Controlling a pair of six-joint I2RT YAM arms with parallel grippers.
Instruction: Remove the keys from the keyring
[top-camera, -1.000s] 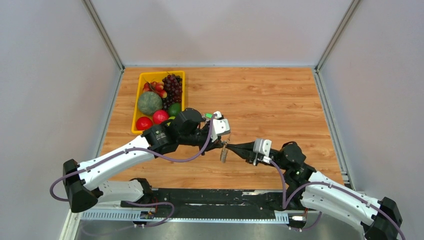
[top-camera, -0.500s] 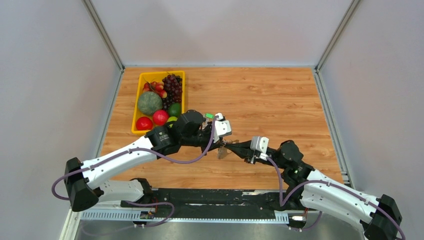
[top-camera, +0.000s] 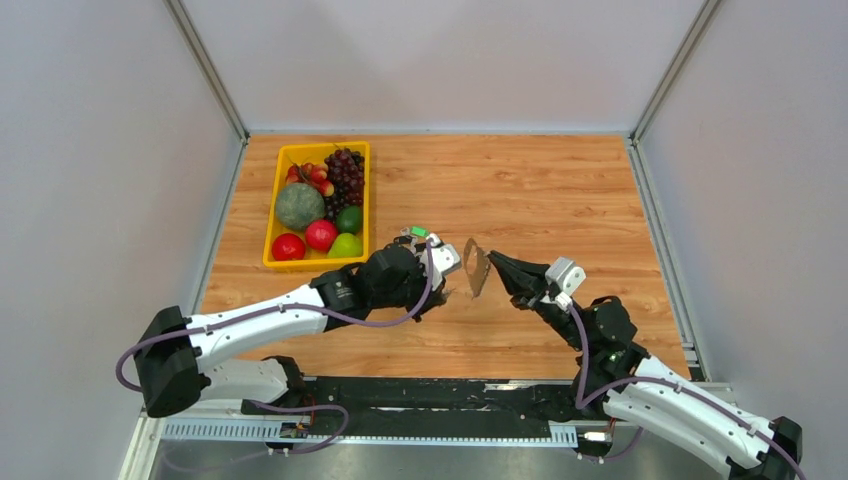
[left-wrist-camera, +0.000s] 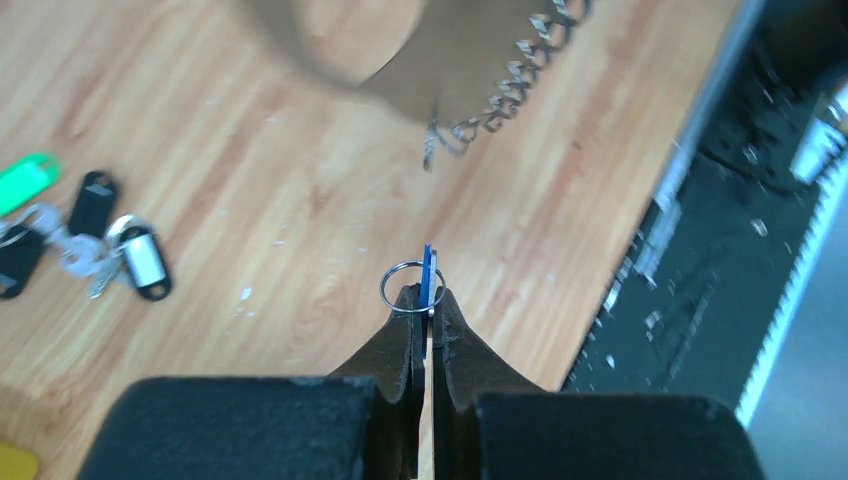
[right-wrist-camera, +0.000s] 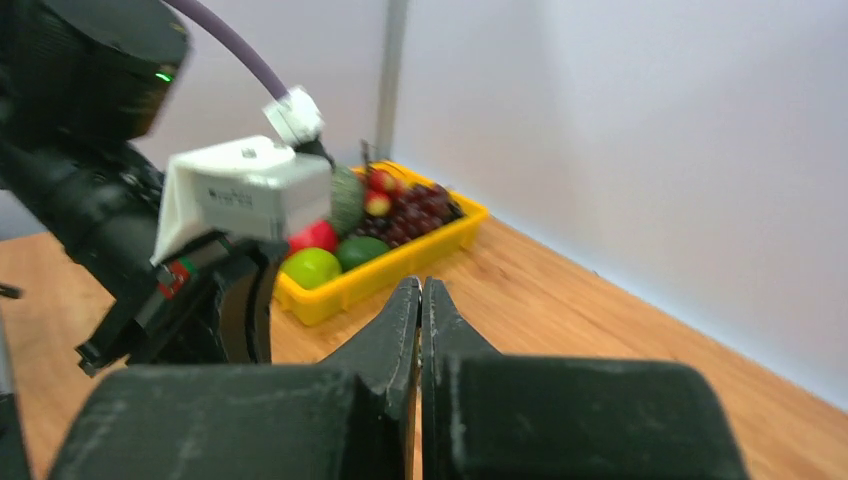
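My left gripper (left-wrist-camera: 425, 292) is shut on a blue key (left-wrist-camera: 430, 270) that carries a small silvery split ring (left-wrist-camera: 400, 287), held above the wood table; in the top view it (top-camera: 440, 291) points down at the table. My right gripper (top-camera: 496, 261) is shut on the keyring (top-camera: 477, 268), whose blurred chain hangs off its tip; the chain (left-wrist-camera: 505, 85) also dangles at the top of the left wrist view. In the right wrist view the shut jaws (right-wrist-camera: 420, 290) hide the keyring. Loose keys lie on the table: a green one (left-wrist-camera: 25, 181) and black ones (left-wrist-camera: 92, 197) (left-wrist-camera: 146, 263).
A yellow basket (top-camera: 271, 228) of fruit stands at the back left, just behind my left arm, and shows in the right wrist view (right-wrist-camera: 400, 262). The table's near edge and black base rail (left-wrist-camera: 700, 260) show at the right of the left wrist view.
My right gripper has pulled up and to the right with the keyring, away from my left gripper. My left arm has dropped lower and keeps the blue key.
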